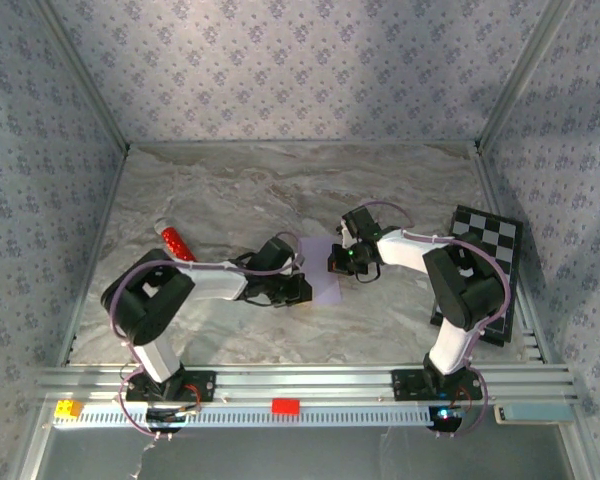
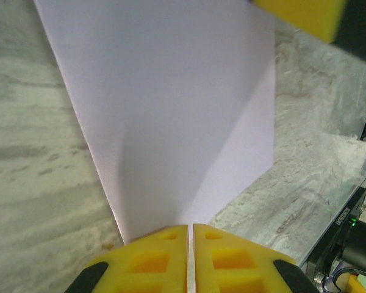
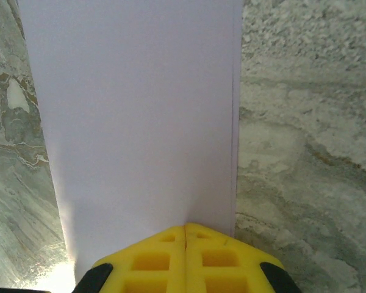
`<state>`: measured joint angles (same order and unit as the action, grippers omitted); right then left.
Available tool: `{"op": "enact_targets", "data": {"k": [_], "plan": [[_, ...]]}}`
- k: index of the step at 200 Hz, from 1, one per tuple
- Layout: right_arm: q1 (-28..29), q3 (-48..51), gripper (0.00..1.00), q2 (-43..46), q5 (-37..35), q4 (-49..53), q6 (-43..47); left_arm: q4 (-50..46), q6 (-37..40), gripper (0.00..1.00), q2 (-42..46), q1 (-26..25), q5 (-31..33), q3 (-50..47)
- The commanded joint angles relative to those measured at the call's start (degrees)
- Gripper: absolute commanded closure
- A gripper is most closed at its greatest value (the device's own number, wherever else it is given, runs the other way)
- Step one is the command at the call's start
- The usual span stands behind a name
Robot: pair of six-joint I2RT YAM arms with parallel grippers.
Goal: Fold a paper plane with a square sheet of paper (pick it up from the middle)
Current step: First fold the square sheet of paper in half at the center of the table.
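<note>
left gripper point(image 2: 190, 229) point(image 1: 300, 289): its yellow fingers point(image 2: 149, 262) are standing slightly apart, jaws narrow, and are moving over the square sheet of paper point(image 2: 171, 110).
right gripper point(image 3: 185, 227) point(image 1: 339, 263): its jaws are also standing narrow and are pressing down on the sheet point(image 3: 140, 110) near its right edge.
square sheet of paper point(image 1: 321, 281): it is lying under the two grippers, near the middle of the table point(image 1: 280, 190).
paper shape: a soft diagonal crease is showing in the left wrist view; in the right wrist view two layers are showing along the right edge.
red cylinder point(image 1: 177, 242): it is lying left on the table, well apart from the sheet.
checkered board point(image 1: 490, 245): it is lying at the right side, beside the right arm.
</note>
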<state>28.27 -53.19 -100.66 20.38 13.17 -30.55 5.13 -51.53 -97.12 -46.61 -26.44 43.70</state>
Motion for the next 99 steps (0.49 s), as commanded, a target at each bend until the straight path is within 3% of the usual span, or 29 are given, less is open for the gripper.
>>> {"op": "enact_targets", "data": {"k": [1, 25, 47, 99], "plan": [[-0.1, 1.3, 0.95, 1.2, -0.2, 6.7, 1.1, -3.8, 1.7, 0.9, 4.0, 1.4, 3.0, 3.2], [-0.1, -0.3, 0.88, 5.9, 1.6, 5.7, 1.1, -3.9, 0.8, 0.9, 4.3, 4.9, 3.7, 5.7], [-1.0, 0.0, 0.75, 10.9, 0.4, 6.7, 0.2, -4.2, 0.9, 0.89, 1.9, 8.1, 3.0, 9.7], [-5.6, 10.6, 0.74, 20.5, 3.9, 6.7, -6.1, -5.9, 2.7, 0.89, -9.0, 11.1, 0.1, 20.6]]}}
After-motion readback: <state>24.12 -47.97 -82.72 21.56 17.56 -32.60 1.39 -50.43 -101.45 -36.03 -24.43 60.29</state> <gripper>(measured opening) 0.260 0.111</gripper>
